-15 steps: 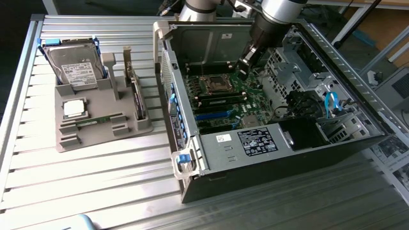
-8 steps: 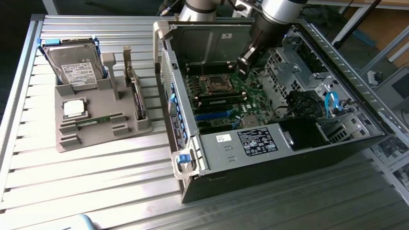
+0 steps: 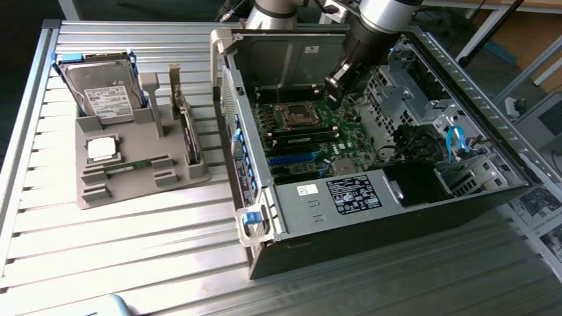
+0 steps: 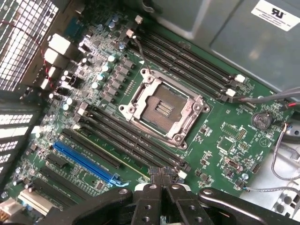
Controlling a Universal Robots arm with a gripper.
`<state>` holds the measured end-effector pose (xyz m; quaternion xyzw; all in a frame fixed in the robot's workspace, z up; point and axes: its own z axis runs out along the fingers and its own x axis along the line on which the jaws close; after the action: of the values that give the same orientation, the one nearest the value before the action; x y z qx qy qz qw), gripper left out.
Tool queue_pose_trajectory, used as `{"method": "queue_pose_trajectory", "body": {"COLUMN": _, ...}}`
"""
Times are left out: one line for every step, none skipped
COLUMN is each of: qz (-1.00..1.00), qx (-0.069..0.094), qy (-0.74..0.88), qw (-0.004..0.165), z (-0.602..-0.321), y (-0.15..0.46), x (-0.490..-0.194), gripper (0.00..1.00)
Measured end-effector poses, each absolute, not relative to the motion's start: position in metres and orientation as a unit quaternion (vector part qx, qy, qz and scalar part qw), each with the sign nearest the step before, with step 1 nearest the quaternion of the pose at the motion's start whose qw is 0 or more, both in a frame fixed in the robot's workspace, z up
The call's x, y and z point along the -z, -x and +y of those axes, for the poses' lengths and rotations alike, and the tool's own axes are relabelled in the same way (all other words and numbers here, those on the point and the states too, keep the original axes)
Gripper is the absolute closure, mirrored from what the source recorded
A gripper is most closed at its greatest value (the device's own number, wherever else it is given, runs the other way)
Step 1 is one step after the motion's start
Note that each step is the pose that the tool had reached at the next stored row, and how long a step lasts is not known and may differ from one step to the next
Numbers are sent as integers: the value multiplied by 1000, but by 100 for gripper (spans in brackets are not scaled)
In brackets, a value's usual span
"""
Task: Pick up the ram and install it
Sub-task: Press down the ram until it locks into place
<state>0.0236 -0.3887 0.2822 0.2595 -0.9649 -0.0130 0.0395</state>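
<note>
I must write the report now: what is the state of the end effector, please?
End effector: closed, above the motherboard inside the computer case; it holds nothing.

A ribbed metal table [image 3: 131,230] under bright light, cluttered room behind.

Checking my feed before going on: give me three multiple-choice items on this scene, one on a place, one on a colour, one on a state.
1. Where is the pincer? A over the grey holder; B inside the open computer case, above the motherboard; C beside the hard drive.
2. The long expansion slot is: A red; B blue; C white.
3. The pincer is: A wide open; B shut; C gripping the hard drive.
Answers: 1 B, it hangs over the board; 2 B, blue plastic shows; 3 B, its tips meet.
</note>
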Motion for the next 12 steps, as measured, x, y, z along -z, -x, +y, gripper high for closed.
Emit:
{"method": "queue_pose_trajectory", "body": {"qz": -966, "qx": 13, "qy": -256, "qw": 39, "z": -389, "y": -24, "x": -282, "gripper": 89}}
{"method": "queue_pose_trajectory", "body": {"qz": -967, "qx": 13, "qy": -251, "qw": 39, "z": -389, "y": -24, "x": -282, "gripper": 89}}
{"method": "queue_pose_trajectory", "body": {"qz": -968, "qx": 13, "qy": -249, "qw": 39, "z": -389, "y": -24, "x": -282, "gripper": 89}}
{"method": "queue_pose_trajectory", "body": {"qz": -969, "qx": 14, "qy": -244, "qw": 39, "z": -389, "y": -24, "x": -282, "gripper": 89}}
{"method": "queue_pose_trajectory", "body": {"qz": -970, "qx": 14, "qy": -240, "qw": 39, "z": -389, "y": -24, "x": -282, "gripper": 89}}
{"method": "queue_pose_trajectory", "body": {"qz": -971, "qx": 14, "qy": -237, "qw": 39, "z": -389, "y": -24, "x": -282, "gripper": 89}}
{"method": "queue_pose_trajectory", "body": {"qz": -972, "qx": 14, "qy": -233, "qw": 39, "z": -389, "y": -24, "x": -282, "gripper": 89}}
{"method": "queue_pose_trajectory", "body": {"qz": -973, "qx": 14, "qy": -228, "qw": 39, "z": -389, "y": -24, "x": -282, "gripper": 89}}
{"method": "queue_pose_trajectory", "body": {"qz": -974, "qx": 14, "qy": -222, "qw": 39, "z": -389, "y": -24, "x": -282, "gripper": 89}}
{"method": "queue_pose_trajectory", "body": {"qz": -976, "qx": 15, "qy": -216, "qw": 39, "z": -389, "y": -24, "x": -282, "gripper": 89}}
{"method": "queue_pose_trajectory", "body": {"qz": -977, "qx": 15, "qy": -211, "qw": 39, "z": -389, "y": -24, "x": -282, "gripper": 89}}
{"method": "queue_pose_trajectory", "body": {"qz": -977, "qx": 15, "qy": -207, "qw": 39, "z": -389, "y": -24, "x": -282, "gripper": 89}}
